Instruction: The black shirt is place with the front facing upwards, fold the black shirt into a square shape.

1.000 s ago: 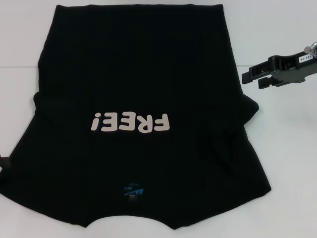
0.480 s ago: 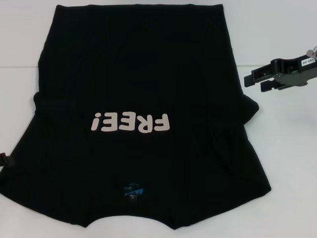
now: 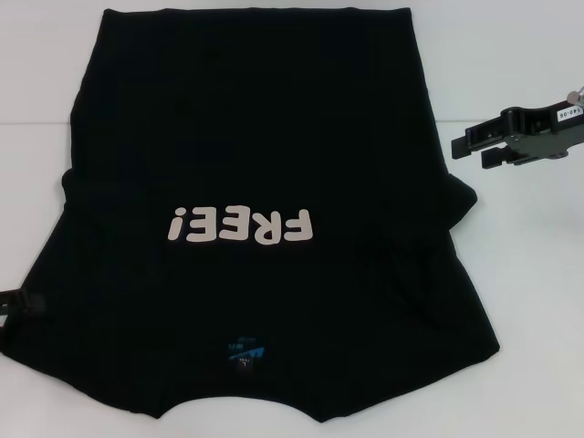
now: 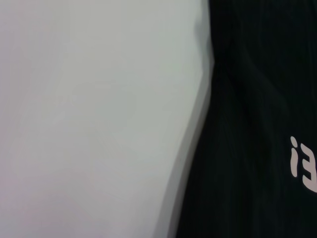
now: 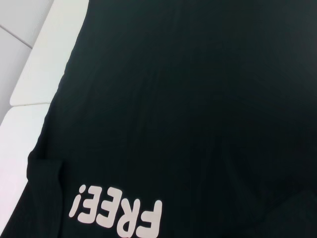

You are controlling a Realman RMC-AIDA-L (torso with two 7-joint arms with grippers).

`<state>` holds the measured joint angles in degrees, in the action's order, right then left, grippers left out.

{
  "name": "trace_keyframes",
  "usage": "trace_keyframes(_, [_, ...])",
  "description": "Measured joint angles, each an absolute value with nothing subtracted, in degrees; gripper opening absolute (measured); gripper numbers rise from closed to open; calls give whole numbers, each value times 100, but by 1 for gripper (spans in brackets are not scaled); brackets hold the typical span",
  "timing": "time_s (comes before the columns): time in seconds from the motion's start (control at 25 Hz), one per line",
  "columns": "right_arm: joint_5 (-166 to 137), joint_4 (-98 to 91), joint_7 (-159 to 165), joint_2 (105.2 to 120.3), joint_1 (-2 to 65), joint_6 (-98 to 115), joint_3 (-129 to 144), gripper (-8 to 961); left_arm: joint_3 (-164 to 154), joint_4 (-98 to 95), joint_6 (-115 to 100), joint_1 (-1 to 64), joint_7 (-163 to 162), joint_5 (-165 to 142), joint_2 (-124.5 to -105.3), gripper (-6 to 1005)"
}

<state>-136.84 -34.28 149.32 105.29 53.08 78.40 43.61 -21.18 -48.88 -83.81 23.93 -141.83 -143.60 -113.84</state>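
Observation:
The black shirt [image 3: 246, 137] lies flat on the white table [image 3: 534, 283] with its front up. Its pale "FREE!" lettering [image 3: 239, 225] reads upside down in the head view, and the small blue neck label [image 3: 243, 351] is near the front edge. Both sleeves are tucked inward, the right one [image 3: 415, 260] lying rumpled on the body. My right gripper [image 3: 472, 148] hovers open and empty over bare table, just off the shirt's right edge. Only a sliver of my left gripper [image 3: 11, 301] shows, at the shirt's lower left edge. The wrist views show the shirt [image 4: 257, 99] [image 5: 188, 99].
White tabletop [image 4: 89, 124] runs along both sides of the shirt. In the right wrist view a seam in the table [image 5: 29, 101] shows beyond the shirt's side edge. Nothing else lies on the surface.
My right gripper has barely moved. The left gripper's tip has edged further into view at the shirt's lower left. The shirt has not moved.

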Motion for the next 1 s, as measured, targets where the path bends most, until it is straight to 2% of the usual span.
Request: trace_keyframes(1.0, [-13684,-3427,14932,10529,5263,7881,4297,627,-2380,-4902,-8294,2782,-14357,-14472,-11459,874])
